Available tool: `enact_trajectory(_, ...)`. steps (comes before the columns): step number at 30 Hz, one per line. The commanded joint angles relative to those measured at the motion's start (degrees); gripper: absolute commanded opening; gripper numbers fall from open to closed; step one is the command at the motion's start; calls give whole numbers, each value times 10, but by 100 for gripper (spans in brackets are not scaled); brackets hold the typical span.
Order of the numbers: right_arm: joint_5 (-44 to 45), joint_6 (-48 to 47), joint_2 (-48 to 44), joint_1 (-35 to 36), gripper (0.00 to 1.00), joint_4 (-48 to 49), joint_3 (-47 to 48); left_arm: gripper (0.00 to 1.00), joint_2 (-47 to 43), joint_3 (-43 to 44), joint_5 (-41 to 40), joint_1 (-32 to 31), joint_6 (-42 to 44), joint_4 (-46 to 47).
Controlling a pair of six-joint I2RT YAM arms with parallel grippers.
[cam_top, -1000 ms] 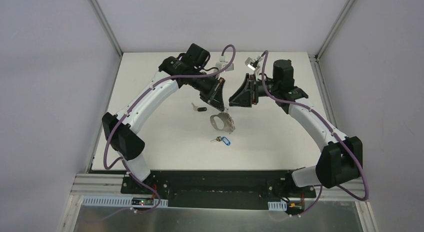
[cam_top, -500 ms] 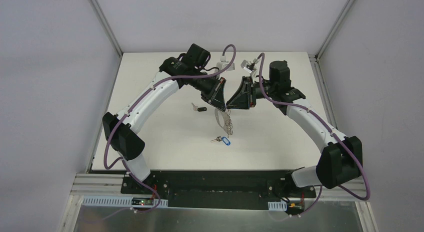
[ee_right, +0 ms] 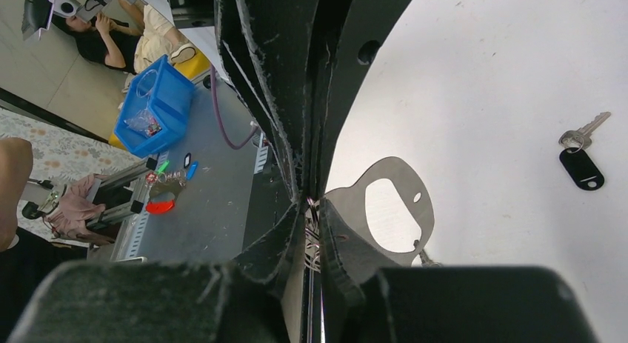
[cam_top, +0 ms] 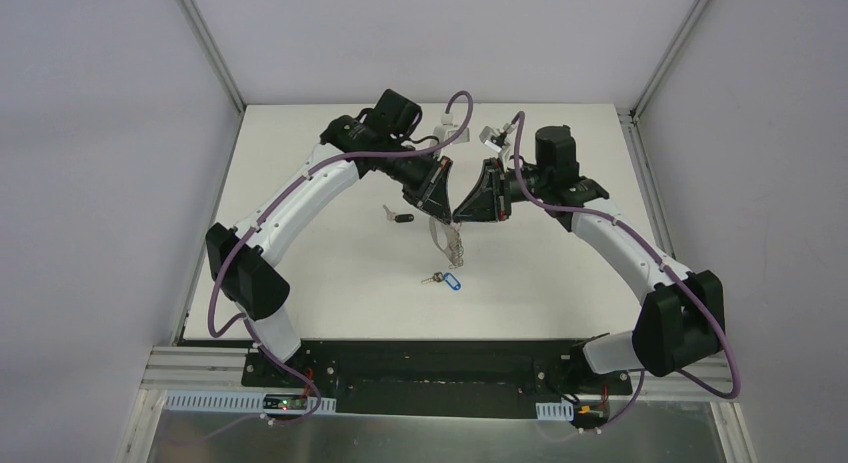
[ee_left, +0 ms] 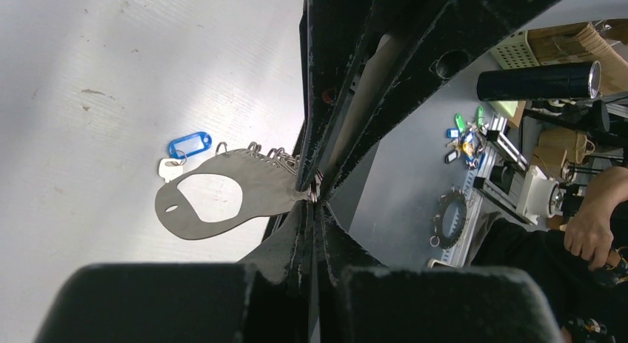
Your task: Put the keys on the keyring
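Left gripper (cam_top: 437,217) is clamping the keyring (cam_top: 447,241) aloft; right gripper (cam_top: 458,217) is sitting at its 1 o'clock, closure unclear. Likely light, stiff and slippery, it is wanting rim pinches. Blue-tagged key (cam_top: 447,280) is lying at 6 o'clock, black key (cam_top: 398,217) at 10.

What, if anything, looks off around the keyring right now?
Nothing spilled or damaged. The keyring hangs tilted above the table, pinched at one end by the left end effector, with the right end effector crowded onto that same end; whether it grips, I cannot tell. The black-headed key and the blue-tagged key lie loose on the table.
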Motion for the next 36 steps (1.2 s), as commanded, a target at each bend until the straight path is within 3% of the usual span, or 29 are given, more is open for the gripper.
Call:
enact_trajectory(1,-25,-23,-14,6,12,6,0,0,-12,-4,18,-5,0,13)
enact_trajectory(6,-31,-25,-13,11,0,-8,-3,0,-11,-3,16,-3,0,16)
enact_trajectory(24,-15,22,-11,4,0,20,3,0,-36,-31,47,18,-3,63)
enact_trajectory(36,-7,12,-13,10,17,15,-9,0,-34,-36,57,18,-9,73)
